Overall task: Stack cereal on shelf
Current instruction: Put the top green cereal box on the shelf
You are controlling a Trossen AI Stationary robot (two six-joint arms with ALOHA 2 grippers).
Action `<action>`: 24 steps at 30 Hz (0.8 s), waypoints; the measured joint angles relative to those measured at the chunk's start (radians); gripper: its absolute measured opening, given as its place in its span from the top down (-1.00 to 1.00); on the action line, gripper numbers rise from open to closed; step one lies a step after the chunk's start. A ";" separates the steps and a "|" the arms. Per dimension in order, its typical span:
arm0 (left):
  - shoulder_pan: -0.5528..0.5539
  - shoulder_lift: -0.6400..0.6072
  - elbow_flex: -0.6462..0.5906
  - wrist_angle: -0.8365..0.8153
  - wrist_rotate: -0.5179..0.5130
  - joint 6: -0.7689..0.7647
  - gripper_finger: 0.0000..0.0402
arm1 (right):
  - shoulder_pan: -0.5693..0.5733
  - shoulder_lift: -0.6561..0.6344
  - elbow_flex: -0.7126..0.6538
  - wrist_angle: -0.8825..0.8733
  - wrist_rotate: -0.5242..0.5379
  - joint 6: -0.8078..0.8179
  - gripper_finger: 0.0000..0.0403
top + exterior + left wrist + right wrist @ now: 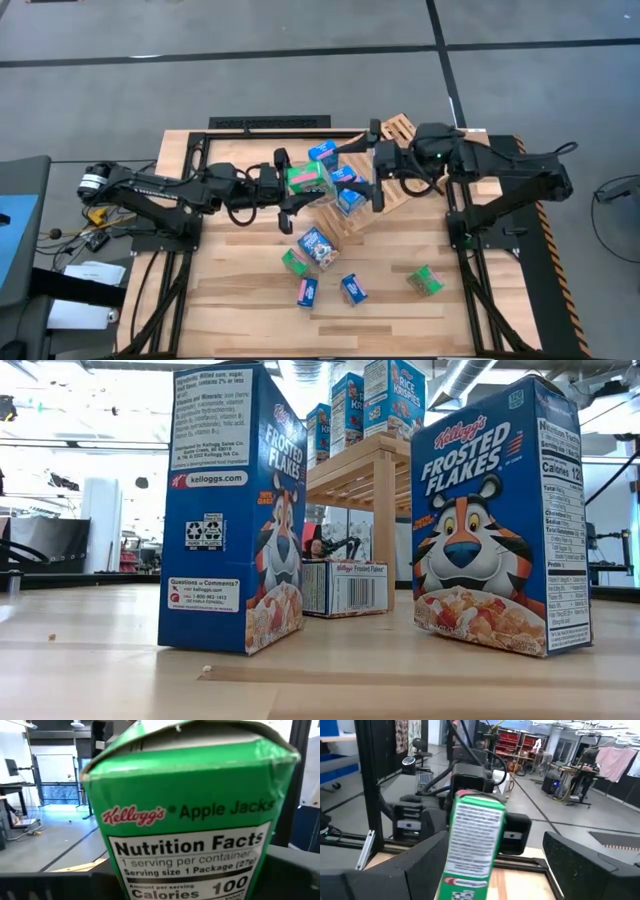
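The small green cardboard Apple Jacks cereal box (307, 178) is held in the air over the middle of the bench, toward its far edge, just beside the lower end of the tilted light-wood slatted shelf (400, 128). The left gripper (283, 187) pinches it by its broad faces; the left wrist view shows the nutrition panel (185, 855) filling the space between the fingers. The box looks light, thin-walled and probably easy to crush, with smooth printed faces that could slip, so a moderate squeeze across the stiffer folded edges near mid-height seems the safest hold.

The right gripper (374, 175) sits facing the box from the shelf side, its fingers spread wide on either side of the box (472, 845) without touching it.

Blue boxes (322, 152) already rest on the shelf slats. More blue and green boxes (318, 246) lie scattered on the planks toward the near edge, one green box (426, 281) toward the right.
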 joint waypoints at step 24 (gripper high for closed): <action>0.009 -0.002 0.000 -0.029 -0.001 -0.003 0.19 | -0.012 0.110 0.000 0.136 -0.122 0.024 -0.73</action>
